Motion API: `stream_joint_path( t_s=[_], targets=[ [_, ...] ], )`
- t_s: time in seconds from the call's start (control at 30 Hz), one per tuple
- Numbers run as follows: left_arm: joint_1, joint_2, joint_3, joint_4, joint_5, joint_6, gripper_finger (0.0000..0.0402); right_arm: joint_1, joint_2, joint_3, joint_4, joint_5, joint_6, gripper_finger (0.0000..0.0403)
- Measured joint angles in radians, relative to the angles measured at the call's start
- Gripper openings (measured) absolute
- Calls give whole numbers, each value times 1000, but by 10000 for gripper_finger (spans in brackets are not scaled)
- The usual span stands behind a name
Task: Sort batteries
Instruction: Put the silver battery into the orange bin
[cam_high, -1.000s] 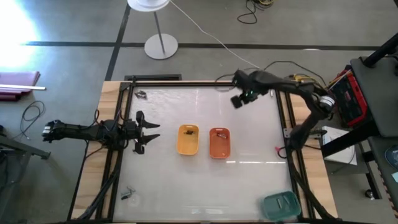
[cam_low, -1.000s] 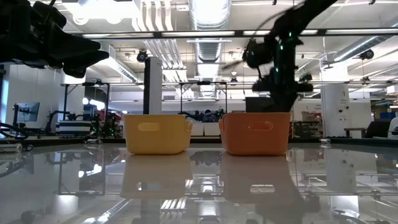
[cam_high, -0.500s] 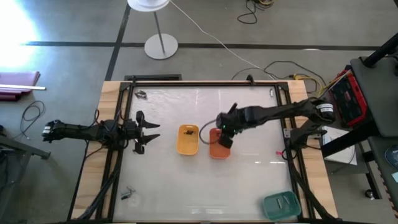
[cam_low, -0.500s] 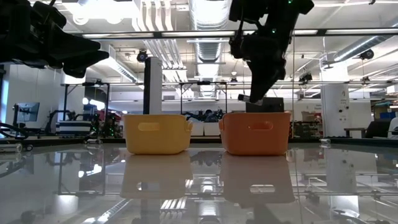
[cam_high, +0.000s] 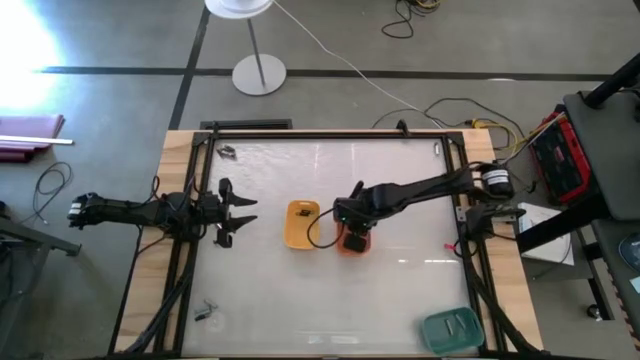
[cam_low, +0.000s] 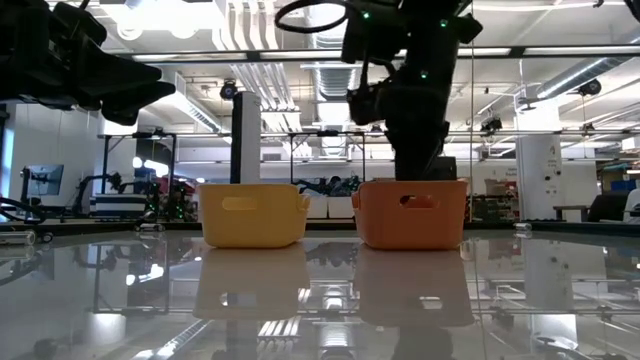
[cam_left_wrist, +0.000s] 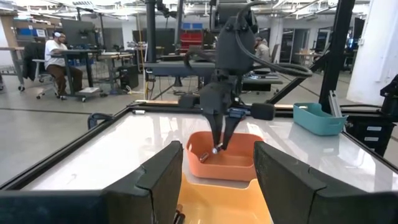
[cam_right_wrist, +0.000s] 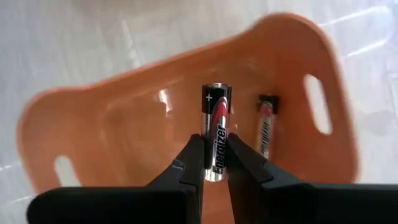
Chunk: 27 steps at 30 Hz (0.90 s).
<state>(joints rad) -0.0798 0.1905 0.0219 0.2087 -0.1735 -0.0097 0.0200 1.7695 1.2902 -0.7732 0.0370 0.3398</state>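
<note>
Glossy white worktop (cam_high: 260, 290), framed by wooden edges and dark rails, is lying mostly bare, leaving wide open room in front and toward the far edge. At its left edge the left pincer (cam_high: 240, 212) is waiting with fingers spread apart, unchanged from a second ago. A few small batteries are lying near the far-left corner (cam_high: 228, 152) and the near-left corner (cam_high: 205, 313), well apart from the trays. Just right of the left pincer, the yellow tray (cam_high: 301, 224) is sitting mid-worktop with a dark battery inside it. Immediately beside it, the orange tray (cam_right_wrist: 298, 81) is standing, with one thin battery (cam_right_wrist: 265, 127) already lying on its floor. The right pincer (cam_right_wrist: 214, 162) is reaching down into the orange tray, fingers clamped on a black-and-silver battery (cam_right_wrist: 216, 134) held upright between them. A second ago this arm was up at the far edge of the worktop; half a second ago it was over the tray; now it is lower, inside the tray rim. A teal tray (cam_high: 452, 330) is resting at the near-right corner, clear of both arms.
</note>
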Motion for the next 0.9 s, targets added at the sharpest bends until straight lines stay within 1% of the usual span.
stream_joint_path(
  t_s=[0.2,0.47,0.63,0.9],
  targets=[
    [0,0,0,-1,0,0,181,0,54,17,-27,-20,-14,36],
    [0,3,0,0,0,0,181,-1,103,18,-33,-8,-88,37],
    [0,4,0,1,0,0,181,-1,120,21,-43,76,-114,59],
    [0,5,0,0,0,0,181,0,118,49,-44,79,-114,98]
  ],
)
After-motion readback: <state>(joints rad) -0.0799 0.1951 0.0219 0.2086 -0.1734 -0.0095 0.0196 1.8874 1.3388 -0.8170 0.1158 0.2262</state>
